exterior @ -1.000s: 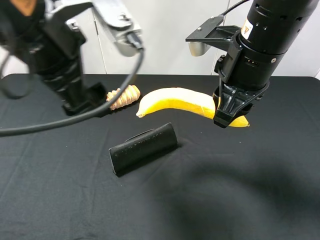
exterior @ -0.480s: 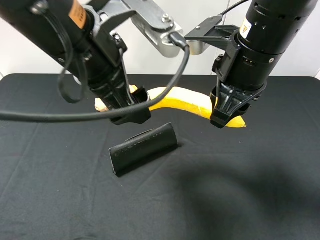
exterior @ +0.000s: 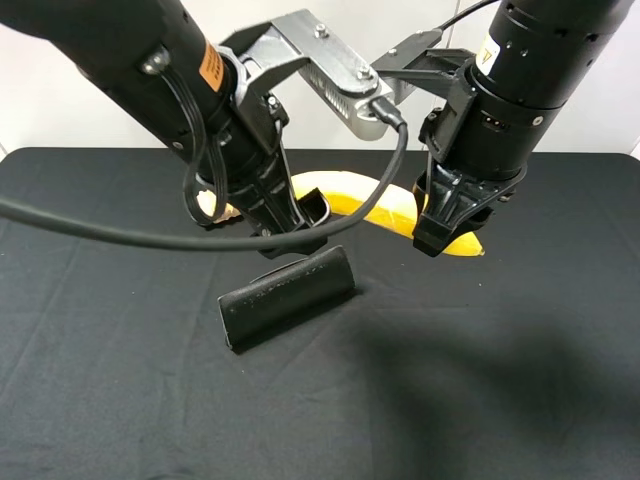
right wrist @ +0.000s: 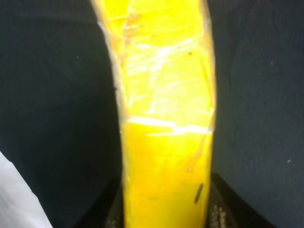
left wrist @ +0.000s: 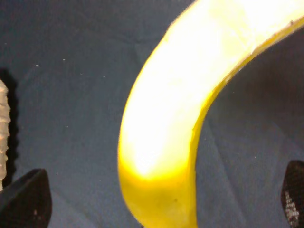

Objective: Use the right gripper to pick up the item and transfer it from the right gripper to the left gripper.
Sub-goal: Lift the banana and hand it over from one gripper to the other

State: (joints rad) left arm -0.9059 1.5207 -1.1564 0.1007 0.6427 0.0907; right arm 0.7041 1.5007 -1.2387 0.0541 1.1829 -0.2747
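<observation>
Right jaws grip smooth banana (exterior: 338,190) — curved

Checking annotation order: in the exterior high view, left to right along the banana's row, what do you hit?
wooden roller → left gripper → banana → right gripper. The black pouch is left out: it lies nearer the camera and its span overlaps the left gripper's.

orange sticker (exterior: 208,66), white-and-yellow sticker (exterior: 488,52), both unreadable
</observation>
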